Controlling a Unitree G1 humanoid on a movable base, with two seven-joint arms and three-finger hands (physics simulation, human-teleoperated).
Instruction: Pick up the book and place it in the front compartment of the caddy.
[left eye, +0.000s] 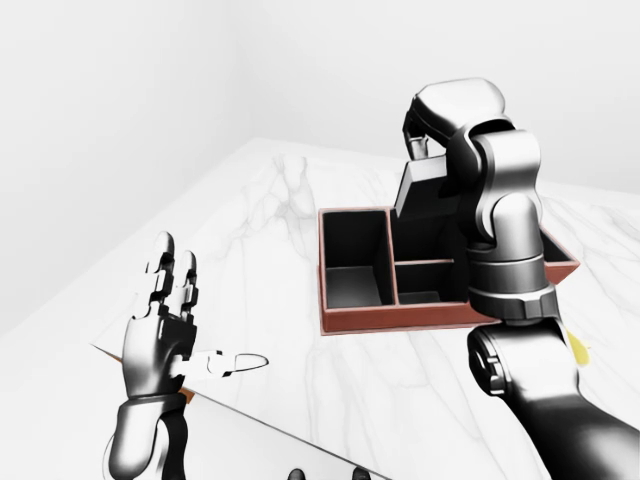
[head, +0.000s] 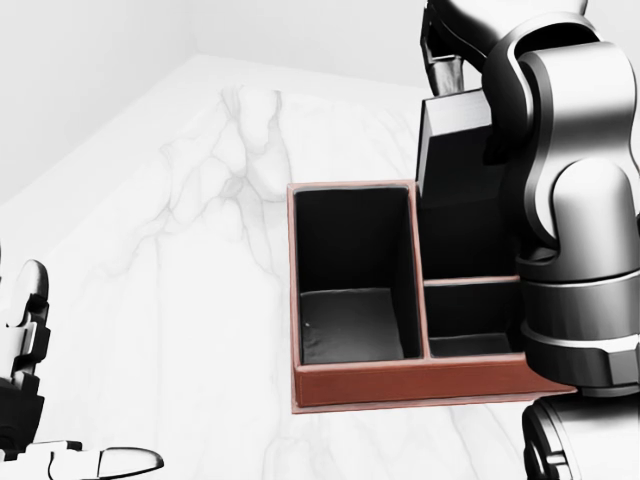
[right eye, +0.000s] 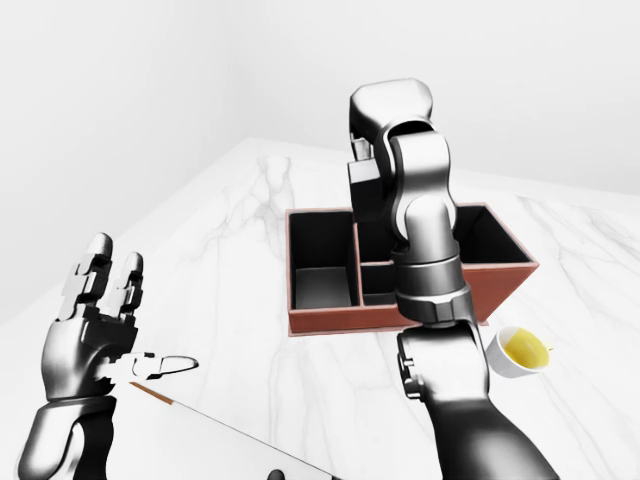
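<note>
The right hand (left eye: 425, 125) grips the top edge of the dark book (head: 455, 170), which stands tilted and partly lowered into the brown caddy (head: 400, 385), in the compartment at the upper right of the head view; one finger shows at that edge, the others are hidden behind the hand. The left hand (left eye: 165, 325) is raised apart at the lower left, fingers spread wide and empty. The caddy rests on the white marble bench (head: 180, 250), with a cup of yellow liquid (right eye: 520, 352) near its right end.

— What's the surface?
— A white marble-veined bench (left eye: 270, 215).
— And on it?
— A reddish-brown, dark-lined compartmented caddy (head: 400, 383), plus a small white cup of yellow liquid (right eye: 520, 352) just beside it.
</note>
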